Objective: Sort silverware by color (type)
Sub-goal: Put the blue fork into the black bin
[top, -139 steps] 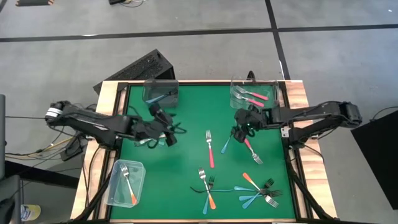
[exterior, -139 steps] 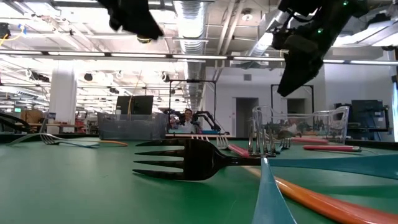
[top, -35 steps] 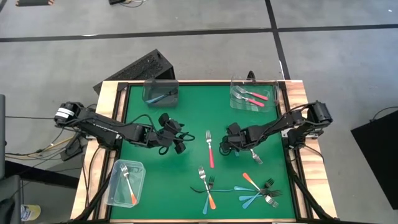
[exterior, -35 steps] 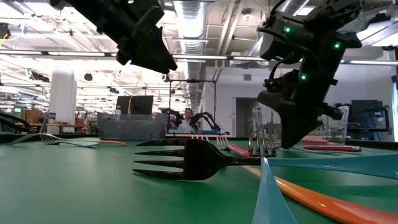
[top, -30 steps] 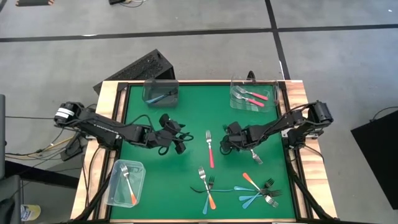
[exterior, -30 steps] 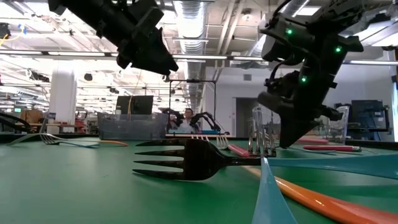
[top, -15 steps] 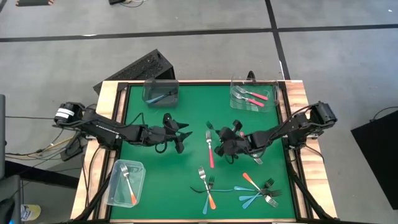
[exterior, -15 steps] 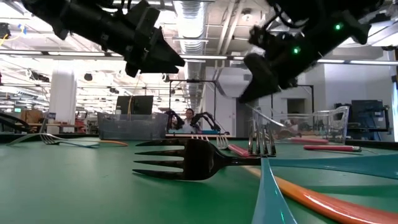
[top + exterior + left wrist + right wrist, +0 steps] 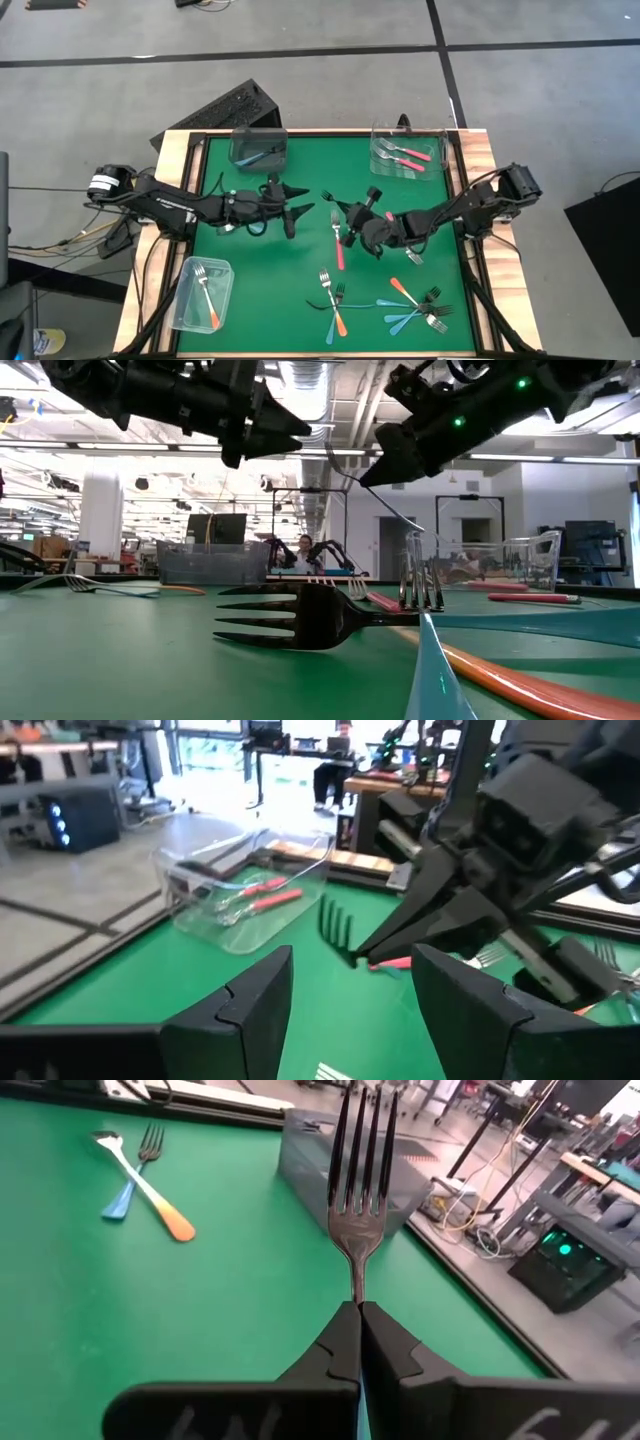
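Right gripper (image 9: 352, 222): clenched on a fork (image 9: 357, 1170), lifted off the mat near table centre, tines pointing away toward the left arm.
Held fork: handle mostly hidden inside the fingers; a bit of its blue shows, with the metal tines and neck. In the high view it is a thin dark sliver (image 9: 333, 200), hard to make out.
Left gripper (image 9: 293, 212): fingers spread, empty, hovering left of centre, its tips facing the right gripper.
Change: half a second ago the two grippers were farther apart; both have since edged toward each other and the fork has come up higher.
Pink fork (image 9: 338, 242): flat on the mat just beside the right gripper, untouched.
Far-right bin (image 9: 441, 148): holds pink-handled forks (image 9: 408, 154).
Far-left bin (image 9: 257, 136): one teal-handled fork (image 9: 262, 154) inside, seen dimly through the tinted wall.
Near-left bin (image 9: 180, 300): one orange-handled fork (image 9: 206, 296).
Loose pile (image 9: 415, 306): orange and teal forks crossed near the front edge; which lies on top I cannot tell.
Low view: a dark fork (image 9: 300, 616) close to the lens blocks much of the table.
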Controlling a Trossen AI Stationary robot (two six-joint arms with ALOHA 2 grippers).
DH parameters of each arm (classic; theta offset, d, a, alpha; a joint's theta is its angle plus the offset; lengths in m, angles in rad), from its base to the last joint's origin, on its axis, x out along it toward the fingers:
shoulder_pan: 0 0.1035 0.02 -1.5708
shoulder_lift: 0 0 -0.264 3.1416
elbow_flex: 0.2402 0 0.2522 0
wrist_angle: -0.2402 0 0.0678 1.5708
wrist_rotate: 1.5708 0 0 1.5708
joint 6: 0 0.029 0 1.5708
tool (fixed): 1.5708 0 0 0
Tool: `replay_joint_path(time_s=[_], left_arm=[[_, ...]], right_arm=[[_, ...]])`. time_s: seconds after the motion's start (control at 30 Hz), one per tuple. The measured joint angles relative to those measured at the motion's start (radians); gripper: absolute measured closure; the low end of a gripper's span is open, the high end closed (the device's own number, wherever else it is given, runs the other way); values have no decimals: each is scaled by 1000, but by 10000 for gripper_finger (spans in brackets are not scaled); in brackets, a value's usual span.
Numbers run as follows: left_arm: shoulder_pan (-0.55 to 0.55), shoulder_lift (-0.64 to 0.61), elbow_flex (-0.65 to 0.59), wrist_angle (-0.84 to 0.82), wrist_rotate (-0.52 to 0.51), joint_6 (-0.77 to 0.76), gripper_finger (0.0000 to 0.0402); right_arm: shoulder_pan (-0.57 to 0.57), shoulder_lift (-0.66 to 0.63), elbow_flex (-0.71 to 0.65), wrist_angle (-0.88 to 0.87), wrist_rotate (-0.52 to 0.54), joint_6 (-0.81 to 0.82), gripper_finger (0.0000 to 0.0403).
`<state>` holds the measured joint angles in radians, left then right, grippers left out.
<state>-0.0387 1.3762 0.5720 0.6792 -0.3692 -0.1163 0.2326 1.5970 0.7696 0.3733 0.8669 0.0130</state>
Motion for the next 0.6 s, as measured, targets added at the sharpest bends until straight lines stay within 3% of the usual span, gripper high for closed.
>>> replay_joint_path(time_s=[0.4,0.6], left_arm=[[49,7,0,58,3,-10,188],[58,98,35,163,78,4,188]], right_arm=[[0,0,1,136,0,-142,389],[-6,0,2,190,0,-212,389]])
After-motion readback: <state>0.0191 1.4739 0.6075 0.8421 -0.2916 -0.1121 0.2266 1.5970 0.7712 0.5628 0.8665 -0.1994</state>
